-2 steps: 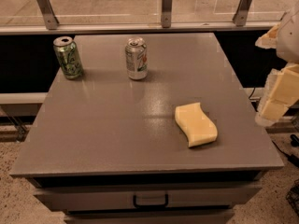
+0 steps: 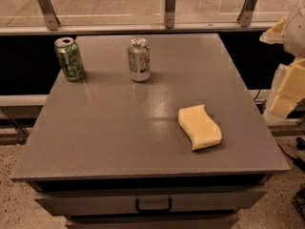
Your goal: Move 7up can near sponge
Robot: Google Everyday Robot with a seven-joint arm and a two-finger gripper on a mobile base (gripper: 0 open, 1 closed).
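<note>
The upright silver-white, green-marked 7up can [image 2: 139,59] stands at the grey tabletop's [image 2: 105,128] twelve o'clock, toward ten o'clock from the cream claw [image 2: 288,87] beyond the three o'clock edge, whose state I cannot tell.

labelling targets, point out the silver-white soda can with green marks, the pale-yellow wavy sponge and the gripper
silver-white 7up can [image 2: 139,61], camera view, label at mid-body
pale-yellow wavy sponge [image 2: 200,127], camera view, middle of top face
gripper [image 2: 286,92], camera view, cream body at the far right edge

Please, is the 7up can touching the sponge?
No, the 7up can stands apart, behind the sponge; the gripper is right of the table.
</note>
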